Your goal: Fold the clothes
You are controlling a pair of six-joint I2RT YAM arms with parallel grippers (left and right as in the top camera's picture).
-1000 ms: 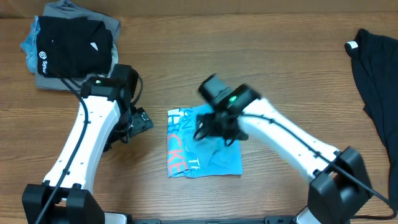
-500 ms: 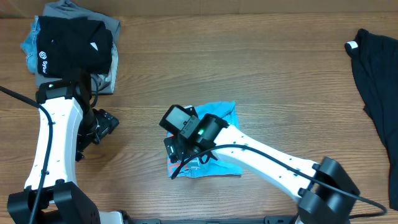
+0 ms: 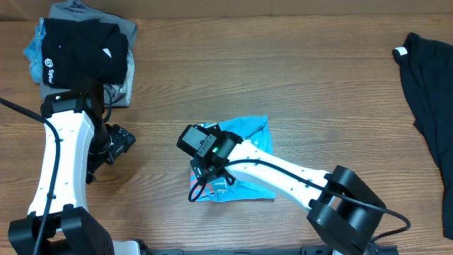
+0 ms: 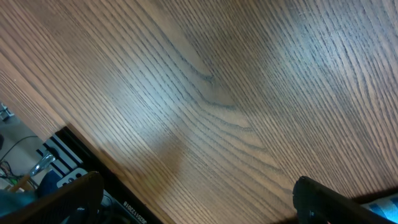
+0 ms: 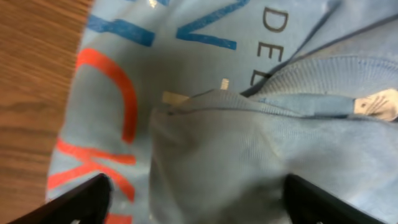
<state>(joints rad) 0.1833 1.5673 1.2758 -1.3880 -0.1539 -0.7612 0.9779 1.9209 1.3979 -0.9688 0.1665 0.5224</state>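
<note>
A folded light blue T-shirt (image 3: 251,129) with coral-red and blue lettering lies at the table's middle. My right gripper (image 3: 204,173) reaches across it to its left edge, pointing down at the cloth. In the right wrist view the gripper (image 5: 202,205) is open, with a raised fold of the T-shirt (image 5: 205,130) between its fingertips (image 5: 81,199). My left gripper (image 3: 107,151) hangs well left of the shirt, open over bare wood (image 4: 193,205), holding nothing. A black garment (image 3: 427,92) with a white tag lies spread at the far right edge.
A stack of folded clothes (image 3: 81,53), black on top of grey and blue, sits at the back left corner. The left arm stands between that stack and the table's front edge (image 4: 93,180).
The right arm swung left across the T-shirt and came down onto its left part. The left arm drew back leftward, away from the shirt.
</note>
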